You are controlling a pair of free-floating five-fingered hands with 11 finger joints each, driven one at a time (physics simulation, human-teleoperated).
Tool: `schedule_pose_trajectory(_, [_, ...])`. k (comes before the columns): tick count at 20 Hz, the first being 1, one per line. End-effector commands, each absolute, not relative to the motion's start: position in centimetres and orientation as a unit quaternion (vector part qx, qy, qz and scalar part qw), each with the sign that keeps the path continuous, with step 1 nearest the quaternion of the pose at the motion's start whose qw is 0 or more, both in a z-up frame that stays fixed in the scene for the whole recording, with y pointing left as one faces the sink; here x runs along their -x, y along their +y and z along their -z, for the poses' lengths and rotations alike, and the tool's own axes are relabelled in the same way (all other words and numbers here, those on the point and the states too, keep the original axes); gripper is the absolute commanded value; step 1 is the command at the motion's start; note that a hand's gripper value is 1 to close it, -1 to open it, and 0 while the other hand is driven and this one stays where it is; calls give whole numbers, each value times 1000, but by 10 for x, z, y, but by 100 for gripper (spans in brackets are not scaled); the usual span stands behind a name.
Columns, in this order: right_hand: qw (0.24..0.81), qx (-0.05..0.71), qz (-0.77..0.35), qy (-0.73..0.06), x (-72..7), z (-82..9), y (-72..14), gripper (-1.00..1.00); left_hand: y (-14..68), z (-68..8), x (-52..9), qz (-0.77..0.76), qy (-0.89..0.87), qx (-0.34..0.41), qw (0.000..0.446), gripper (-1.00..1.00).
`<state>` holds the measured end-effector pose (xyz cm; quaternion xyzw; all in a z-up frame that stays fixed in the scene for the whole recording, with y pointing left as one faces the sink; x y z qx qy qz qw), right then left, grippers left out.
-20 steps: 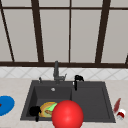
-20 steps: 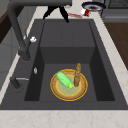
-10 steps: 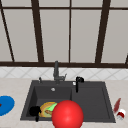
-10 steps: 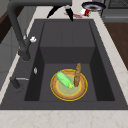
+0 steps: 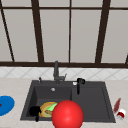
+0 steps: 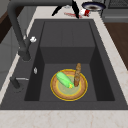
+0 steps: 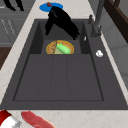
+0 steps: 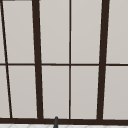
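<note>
My left hand hangs at the front left corner of the dark sink, fingers loose, holding nothing; its fingers show at the far end. My right hand floats open above the middle of the sink, fingers pointing down, and appears again at the far end. In the basin lies a yellow plate carrying a green vegetable and a brown stick. A big red ball covers the sink's front edge.
The faucet stands behind the basin under the window. A blue plate lies on the left counter. A red and white item and a dark pan are on the right counter.
</note>
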<state>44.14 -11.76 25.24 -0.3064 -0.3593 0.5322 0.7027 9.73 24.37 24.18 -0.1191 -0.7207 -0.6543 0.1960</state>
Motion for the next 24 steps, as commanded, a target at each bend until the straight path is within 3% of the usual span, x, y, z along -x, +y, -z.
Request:
schedule_pose_trajectory(1, [678, 291, -563, -373, -428, -257, -123, -100, 244, -242, -97, 654, -721, 119, 196, 0])
schedule_pose_trajectory(24, [656, 216, -563, -454, -293, -262, -161, -100, 244, -242, -97, 654, -721, 119, 196, 0])
